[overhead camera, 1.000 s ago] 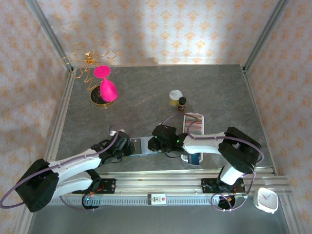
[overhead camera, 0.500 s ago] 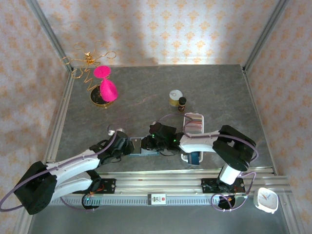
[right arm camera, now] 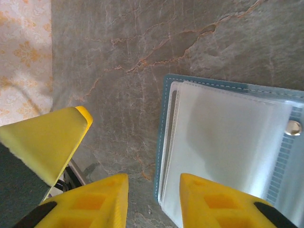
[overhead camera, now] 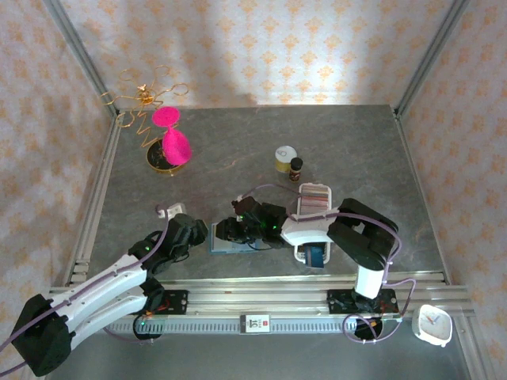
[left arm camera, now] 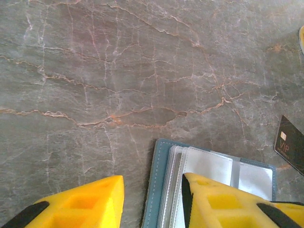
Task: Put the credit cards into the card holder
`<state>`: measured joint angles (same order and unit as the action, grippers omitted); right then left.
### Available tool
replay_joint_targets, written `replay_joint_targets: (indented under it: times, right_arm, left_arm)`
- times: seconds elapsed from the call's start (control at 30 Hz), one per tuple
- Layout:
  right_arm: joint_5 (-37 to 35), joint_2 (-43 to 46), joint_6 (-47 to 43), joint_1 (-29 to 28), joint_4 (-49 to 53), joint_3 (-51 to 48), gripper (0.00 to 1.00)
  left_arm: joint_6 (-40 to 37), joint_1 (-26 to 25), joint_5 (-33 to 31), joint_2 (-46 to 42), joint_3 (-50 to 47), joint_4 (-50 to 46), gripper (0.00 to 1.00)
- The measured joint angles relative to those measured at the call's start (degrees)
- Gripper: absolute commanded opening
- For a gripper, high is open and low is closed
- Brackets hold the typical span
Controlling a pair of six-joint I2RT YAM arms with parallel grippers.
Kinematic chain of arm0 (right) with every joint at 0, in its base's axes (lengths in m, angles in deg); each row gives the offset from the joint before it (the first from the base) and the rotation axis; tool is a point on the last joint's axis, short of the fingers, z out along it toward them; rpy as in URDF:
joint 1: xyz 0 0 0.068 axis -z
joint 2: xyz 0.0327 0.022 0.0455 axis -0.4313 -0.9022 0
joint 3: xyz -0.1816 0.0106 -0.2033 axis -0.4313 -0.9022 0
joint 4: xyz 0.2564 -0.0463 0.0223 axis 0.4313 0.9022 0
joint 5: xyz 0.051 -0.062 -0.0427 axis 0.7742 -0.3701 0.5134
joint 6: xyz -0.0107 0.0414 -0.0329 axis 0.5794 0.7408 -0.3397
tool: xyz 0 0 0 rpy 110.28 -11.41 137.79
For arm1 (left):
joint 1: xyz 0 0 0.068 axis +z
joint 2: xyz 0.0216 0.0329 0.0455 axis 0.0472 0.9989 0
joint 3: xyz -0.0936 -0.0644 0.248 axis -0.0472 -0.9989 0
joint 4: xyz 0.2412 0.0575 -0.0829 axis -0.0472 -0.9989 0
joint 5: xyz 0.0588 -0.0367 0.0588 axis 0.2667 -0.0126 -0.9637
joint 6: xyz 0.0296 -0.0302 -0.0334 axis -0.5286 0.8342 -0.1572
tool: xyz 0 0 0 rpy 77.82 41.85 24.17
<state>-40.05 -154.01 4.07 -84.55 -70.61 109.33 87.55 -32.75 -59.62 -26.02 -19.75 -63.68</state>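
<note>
**Top view:** The task looks under way. The card holder (overhead camera: 227, 245) lies opened flat on the worktop near the front edge, between the two arms. The credit cards (overhead camera: 314, 198) sit stacked in the long white tray (overhead camera: 299, 212) to its right, and the blue card (overhead camera: 315, 255) is at the tray's near end. The left claw (overhead camera: 198, 233) and right claw (overhead camera: 226, 229) hang close together over the holder's left part.

**Left wrist view:** The left claw (left arm camera: 152, 204) is spread and pinches nothing. The holder's (left arm camera: 209, 175) left edge lies under the gap. Its clear sleeves look empty as far as they show. A dark card (left arm camera: 290, 145) lies loose on the worktop just right of the holder.

**Right wrist view:** The right claw (right arm camera: 154, 199) is also spread and holds nothing. It is above the holder's (right arm camera: 228, 133) edge. The top sleeve is bare, with no card inside.
</note>
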Motion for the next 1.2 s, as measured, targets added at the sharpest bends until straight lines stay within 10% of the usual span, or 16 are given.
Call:
replay_joint_targets:
  times: [1.2]
  right_arm:
    - [-21.8,-9.5,-7.6,-6.8,36.4,23.3,0.44]
  left_arm:
    - [0.9,0.0,-2.2,-0.9,-0.9,-1.9,0.38]
